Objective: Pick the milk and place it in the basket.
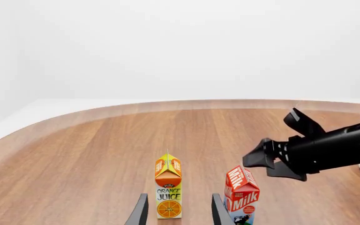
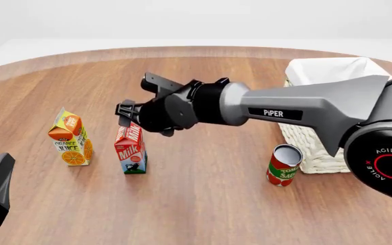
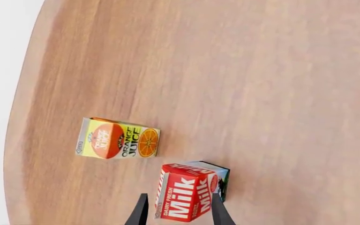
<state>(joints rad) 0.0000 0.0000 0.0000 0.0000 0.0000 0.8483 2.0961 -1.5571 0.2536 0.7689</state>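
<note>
Right gripper [image 2: 136,102] open, hovering above the milk [image 2: 130,151] to straddle its top; left gripper [image 1: 176,212] open, idle.

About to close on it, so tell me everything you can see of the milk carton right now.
The milk is a small gable-top carton, apparently printed card: red top with white "Milk" lettering, blue-white lower part with a cow picture. It stands upright on the wooden table, apart from the juice carton on its left. The right gripper hangs open just above its top, fingers either side in the right wrist view; no contact shows.
</note>
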